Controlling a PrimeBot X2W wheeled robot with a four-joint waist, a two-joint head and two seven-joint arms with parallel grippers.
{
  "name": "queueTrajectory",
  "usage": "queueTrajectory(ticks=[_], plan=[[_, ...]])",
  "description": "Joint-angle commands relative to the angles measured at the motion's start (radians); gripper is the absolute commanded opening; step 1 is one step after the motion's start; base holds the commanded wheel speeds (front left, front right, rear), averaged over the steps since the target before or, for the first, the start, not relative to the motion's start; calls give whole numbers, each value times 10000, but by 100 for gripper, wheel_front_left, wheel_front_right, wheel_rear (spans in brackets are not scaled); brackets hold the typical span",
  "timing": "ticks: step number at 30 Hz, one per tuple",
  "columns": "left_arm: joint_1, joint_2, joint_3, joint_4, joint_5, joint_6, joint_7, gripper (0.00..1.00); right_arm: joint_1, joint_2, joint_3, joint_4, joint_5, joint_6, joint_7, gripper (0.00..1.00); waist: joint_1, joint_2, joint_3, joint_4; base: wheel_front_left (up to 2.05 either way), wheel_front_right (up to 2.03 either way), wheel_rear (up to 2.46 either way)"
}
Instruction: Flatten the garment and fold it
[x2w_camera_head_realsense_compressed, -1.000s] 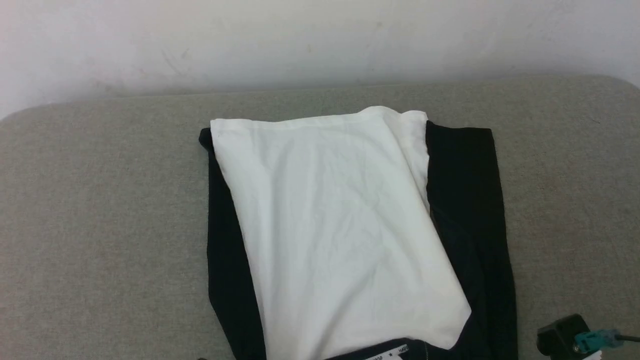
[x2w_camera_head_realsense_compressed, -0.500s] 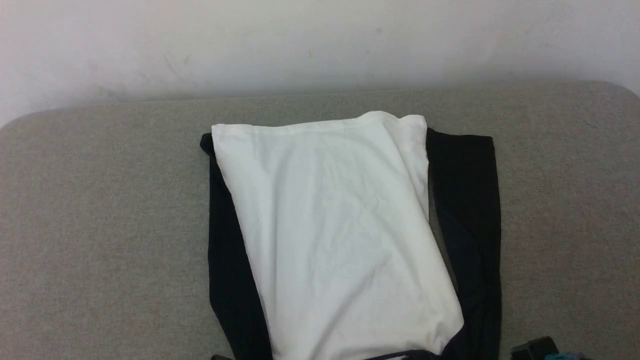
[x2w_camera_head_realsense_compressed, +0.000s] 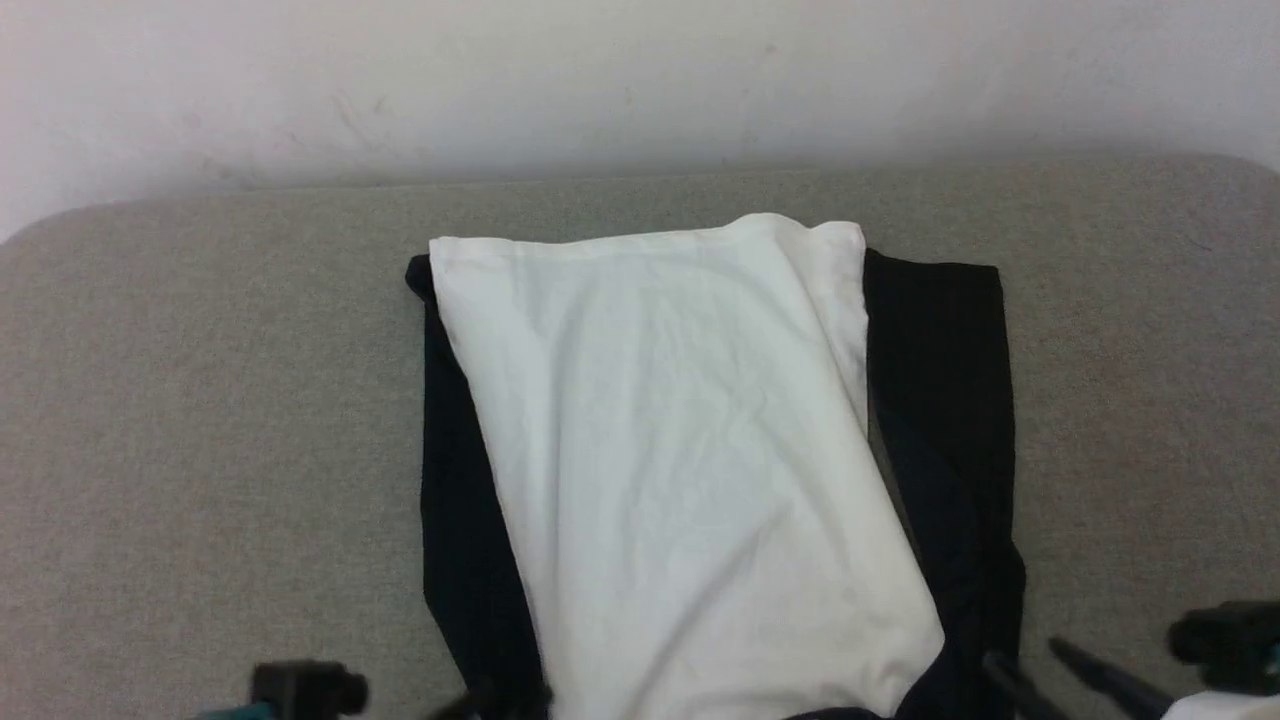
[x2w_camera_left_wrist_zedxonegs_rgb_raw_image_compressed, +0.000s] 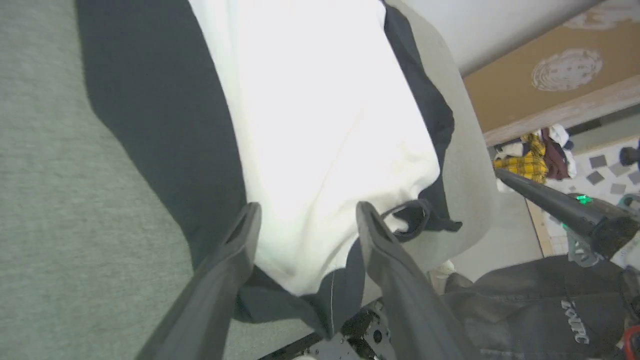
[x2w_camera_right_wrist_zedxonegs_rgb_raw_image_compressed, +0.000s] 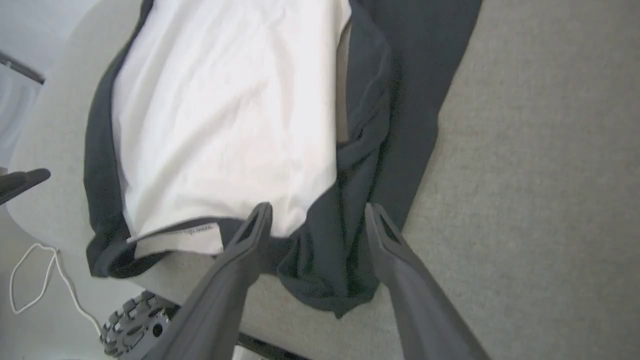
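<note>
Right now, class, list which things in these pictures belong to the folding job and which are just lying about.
Job: soft white-and-black cloth garment; open left gripper; open right gripper; grey fabric table.
Lying about: yellow plaid clothes heap; thin white cable; brown cardboard sheet.

The left end effector (x2w_camera_left_wrist_zedxonegs_rgb_raw_image_compressed: 307, 210) and right end effector (x2w_camera_right_wrist_zedxonegs_rgb_raw_image_compressed: 317, 207) each angle downward, dark fingers spread wide

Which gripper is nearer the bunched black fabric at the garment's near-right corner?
Right. The right gripper poised over the black fabric; left gripper at the near-left corner of the garment.
</note>
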Motion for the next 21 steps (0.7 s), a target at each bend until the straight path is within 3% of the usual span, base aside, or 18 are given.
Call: queueTrajectory(ticks=[1,4,8,13,16,21], plan=[[166,190,473,-524,-206,123,-274,100,-29,181,-434,-482,30,-9,-50,100,0,-1,46,61,0,0,0],[191,397,1807,-1407,79,647,-1400,100,-542,743,-1570,-1512,-533,-9,-772,100,0,-1,125,155,0,0,0],[-266,103,2973,-1531,1546,1676,-3252,100,-1509,1597,-2461,-2063,-1995,-9,-2645,100,0,-1,215,246,0,0,0],[-694,-406,2744,-814,3473,2413,-4306,100,-1880,2005,-2248,-1592,-3663,-9,-4449,100,0,-1,235,197,0,0,0],[-716,-1014,2525,-205,4394,2751,-4512,100,-1717,2149,-1960,-1070,-4491,-9,-5289,100,0,-1,194,148,0,0,0],[-365,-1878,2175,554,5041,2769,-4572,100,-1315,2243,-1706,-265,-4603,-9,-6153,100,0,-1,182,96,0,0,0]])
